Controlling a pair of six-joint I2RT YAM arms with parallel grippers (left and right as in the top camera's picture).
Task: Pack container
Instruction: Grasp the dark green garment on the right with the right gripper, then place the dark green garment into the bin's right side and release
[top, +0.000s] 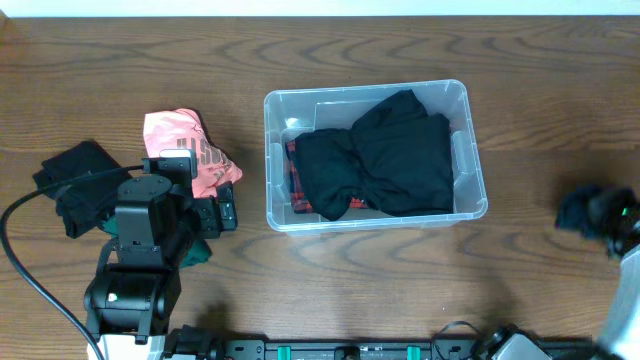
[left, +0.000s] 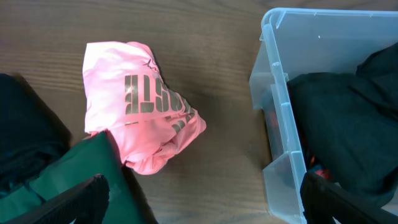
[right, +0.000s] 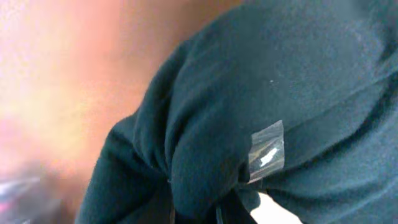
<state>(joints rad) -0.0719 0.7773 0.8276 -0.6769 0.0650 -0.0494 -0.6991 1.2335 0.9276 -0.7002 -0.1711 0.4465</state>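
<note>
The clear plastic container (top: 365, 89) stands at the table's middle and holds black garments (top: 385, 160) over a red plaid piece (top: 297, 185). My left gripper (top: 215, 215) is open and empty, high over the table between a green garment (left: 74, 180) and the container's near corner (left: 280, 118); its fingers show at the bottom of the left wrist view (left: 202, 208). A pink garment (top: 185, 145) lies just beyond it. My right gripper (top: 612, 222) is at the far right edge, shut on a dark garment (right: 249, 93) that fills its wrist view and hides the fingertips.
A black garment (top: 75, 180) lies at the far left, also in the left wrist view (left: 25, 143). The left arm's black cable (top: 20, 250) loops along the left edge. Bare wood table (top: 530, 60) surrounds the container.
</note>
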